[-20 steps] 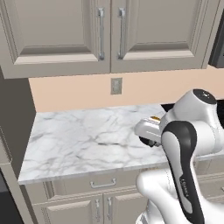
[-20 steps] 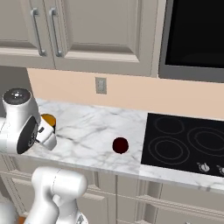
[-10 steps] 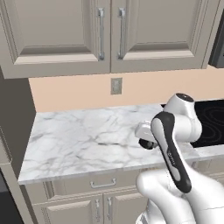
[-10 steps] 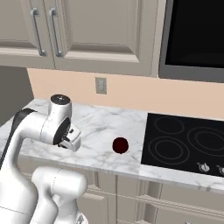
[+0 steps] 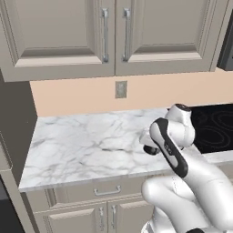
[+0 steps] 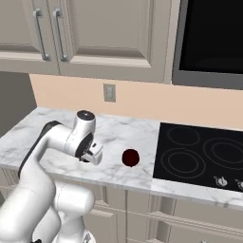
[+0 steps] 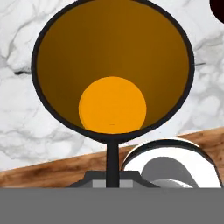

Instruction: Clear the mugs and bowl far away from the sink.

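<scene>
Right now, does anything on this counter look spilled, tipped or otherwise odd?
Nothing spilled or damaged. The dark red mug stands alone on the marble counter beside the cooktop; the gripper holds the black mug by its handle.

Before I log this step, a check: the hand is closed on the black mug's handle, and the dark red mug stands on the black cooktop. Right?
Not quite. The dark red mug stands on the marble counter, left of the cooktop, as the right base view shows. The rest holds: in the hand view the hand is shut on the handle of the black mug.
</scene>
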Motion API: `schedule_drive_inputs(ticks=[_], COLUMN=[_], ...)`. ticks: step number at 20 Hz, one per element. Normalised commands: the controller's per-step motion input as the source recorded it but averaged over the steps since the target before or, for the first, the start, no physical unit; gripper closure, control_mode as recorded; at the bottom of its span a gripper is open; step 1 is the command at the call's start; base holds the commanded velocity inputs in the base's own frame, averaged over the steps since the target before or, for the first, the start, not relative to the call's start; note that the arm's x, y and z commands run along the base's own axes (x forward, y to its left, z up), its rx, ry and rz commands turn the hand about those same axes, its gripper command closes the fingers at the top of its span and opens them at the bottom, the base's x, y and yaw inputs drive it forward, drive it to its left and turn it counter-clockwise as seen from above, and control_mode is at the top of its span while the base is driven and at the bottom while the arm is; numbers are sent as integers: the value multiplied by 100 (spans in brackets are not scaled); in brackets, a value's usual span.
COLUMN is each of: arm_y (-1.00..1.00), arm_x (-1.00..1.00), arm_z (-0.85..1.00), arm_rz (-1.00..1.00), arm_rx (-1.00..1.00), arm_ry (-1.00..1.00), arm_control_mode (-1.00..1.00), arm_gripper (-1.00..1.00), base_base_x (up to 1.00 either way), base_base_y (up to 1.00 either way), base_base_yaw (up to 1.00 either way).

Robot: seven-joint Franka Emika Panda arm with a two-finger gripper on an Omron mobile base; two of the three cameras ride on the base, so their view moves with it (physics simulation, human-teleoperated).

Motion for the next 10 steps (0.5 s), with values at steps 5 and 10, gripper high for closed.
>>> schedule_drive_inputs(ticks=[5,10], arm_y=[-17,0], arm_x=[86,87], arm_z=[-46,-51], arm_rz=[3,9], arm_rx=[-4,-4], arm_ry=[2,6], arm_control_mode=[-100,-100], arm_gripper=[100,100], base_base_x=[0,0], base_base_y=[0,0], base_base_yaw=[0,0])
